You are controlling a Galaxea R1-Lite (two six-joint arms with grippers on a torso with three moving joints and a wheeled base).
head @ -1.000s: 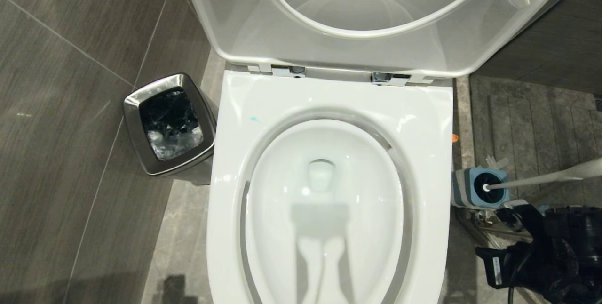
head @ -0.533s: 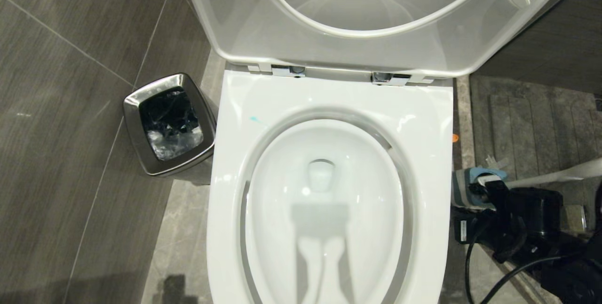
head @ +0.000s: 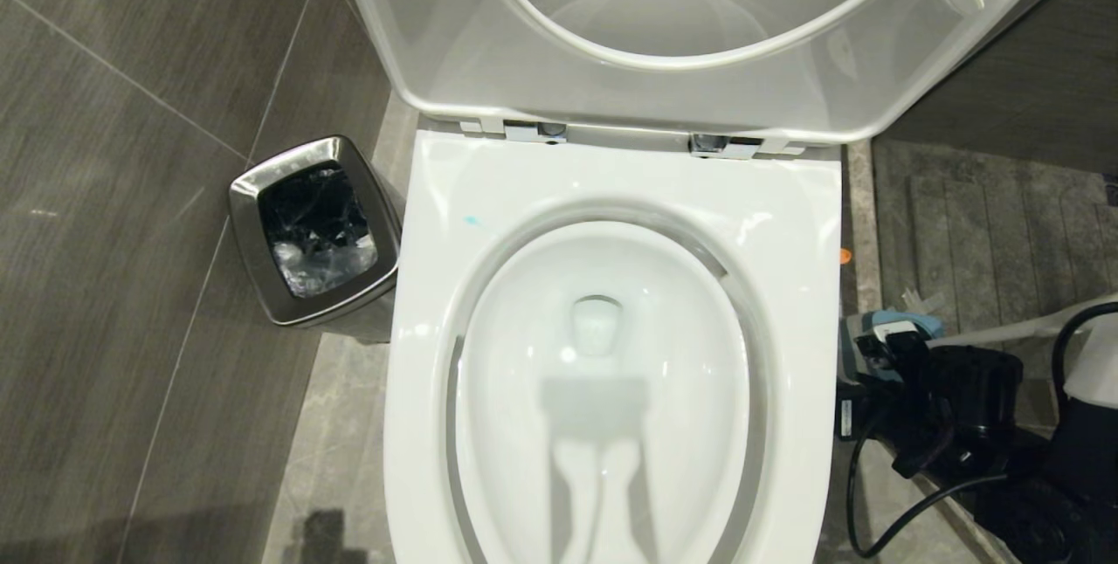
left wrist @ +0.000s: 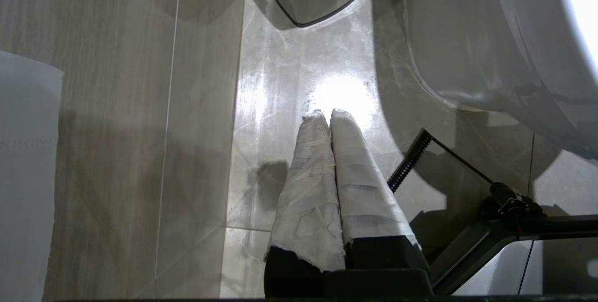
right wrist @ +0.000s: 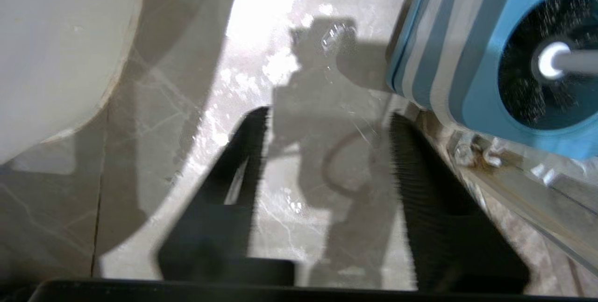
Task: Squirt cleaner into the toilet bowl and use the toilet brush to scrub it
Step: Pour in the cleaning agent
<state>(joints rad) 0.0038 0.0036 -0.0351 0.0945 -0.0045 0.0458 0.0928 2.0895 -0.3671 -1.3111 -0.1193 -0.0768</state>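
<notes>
My right gripper [right wrist: 327,119] jaws wide apart, empty, low beside blue holder [right wrist: 467,59]; toilet brush [right wrist: 551,61] seated inside. Left gripper [left wrist: 327,115] pressed closed, parked over floor.

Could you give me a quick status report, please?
Right pincer open, empty, beside the holder. Left pincer shut, parked. Brush in holder. Nothing in the way.

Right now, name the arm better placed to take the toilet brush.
Right. The right gripper hangs open beside the holder holding the toilet brush; the left gripper is shut over bare floor.
</notes>
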